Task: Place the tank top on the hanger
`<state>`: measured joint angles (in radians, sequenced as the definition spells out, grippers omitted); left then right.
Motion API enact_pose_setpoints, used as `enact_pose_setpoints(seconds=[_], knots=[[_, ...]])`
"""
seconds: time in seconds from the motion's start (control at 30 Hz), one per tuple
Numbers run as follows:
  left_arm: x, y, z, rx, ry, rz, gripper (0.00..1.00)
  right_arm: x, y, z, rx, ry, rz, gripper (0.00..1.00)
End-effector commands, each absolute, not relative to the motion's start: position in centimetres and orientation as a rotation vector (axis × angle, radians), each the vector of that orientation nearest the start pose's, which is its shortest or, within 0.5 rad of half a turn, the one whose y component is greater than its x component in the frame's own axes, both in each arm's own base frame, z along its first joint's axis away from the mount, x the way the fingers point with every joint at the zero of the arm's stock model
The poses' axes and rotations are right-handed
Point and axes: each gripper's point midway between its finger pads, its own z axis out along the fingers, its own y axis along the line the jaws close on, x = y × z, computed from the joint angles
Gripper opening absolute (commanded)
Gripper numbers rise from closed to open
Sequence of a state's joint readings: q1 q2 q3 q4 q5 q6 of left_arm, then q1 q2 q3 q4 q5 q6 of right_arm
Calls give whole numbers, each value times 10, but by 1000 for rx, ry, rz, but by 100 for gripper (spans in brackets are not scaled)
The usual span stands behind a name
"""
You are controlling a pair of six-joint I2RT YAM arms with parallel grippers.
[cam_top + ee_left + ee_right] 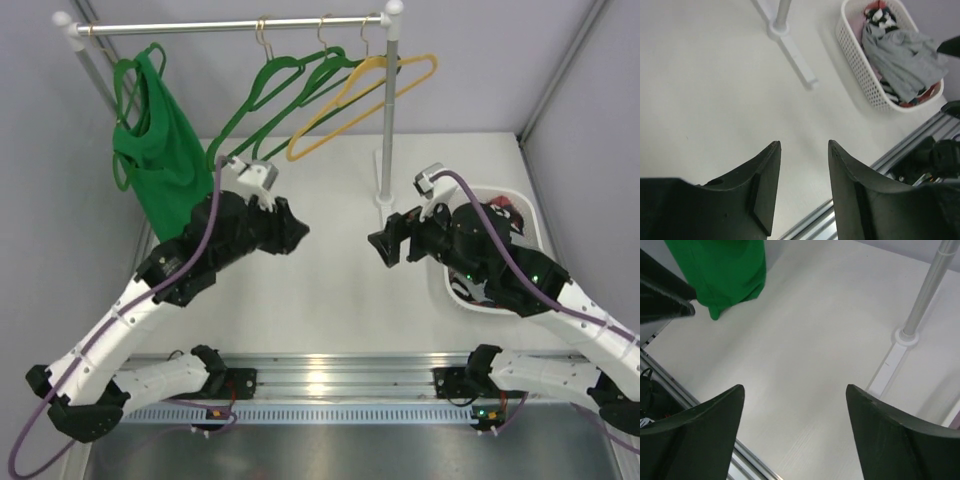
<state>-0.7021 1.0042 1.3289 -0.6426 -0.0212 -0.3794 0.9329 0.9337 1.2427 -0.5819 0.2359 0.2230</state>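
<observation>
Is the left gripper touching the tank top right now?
Apart. In the top view the left gripper points out over the table, clear to the right of the hanging tank top; its wrist view shows open jaws with only bare table between.

Bright, even light fell from overhead; the white table (330, 290) looked nearly washed out, with only faint, soft-edged shadows; 1 glare patch sat on the aluminium rail (322, 386); in the 2 wrist views the left gripper (804, 145) and right gripper (795, 387) were dark, detail-poor and slightly soft.
</observation>
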Motion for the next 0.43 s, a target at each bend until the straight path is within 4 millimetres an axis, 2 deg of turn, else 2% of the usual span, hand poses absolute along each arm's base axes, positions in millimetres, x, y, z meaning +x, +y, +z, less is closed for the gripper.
enact_pose_setpoints(seconds=[0.0,0.03,0.07,0.17,0.27,0.4], knots=[[228,-224,349,214,1865,-712,48,210,210,346,-376,1802,582,88],[225,-227,330,222,1900,-709,48,210,209,327,-372,1836,566,93],[220,-229,327,214,1903,-735,48,208,205,323,-339,1843,578,99],[214,-229,316,204,1906,-772,48,209,194,296,-283,1892,530,100],[210,-228,310,214,1913,-779,48,209,187,282,-257,1923,493,100],[208,-228,307,244,1921,-773,48,212,181,278,-214,1924,461,100]])
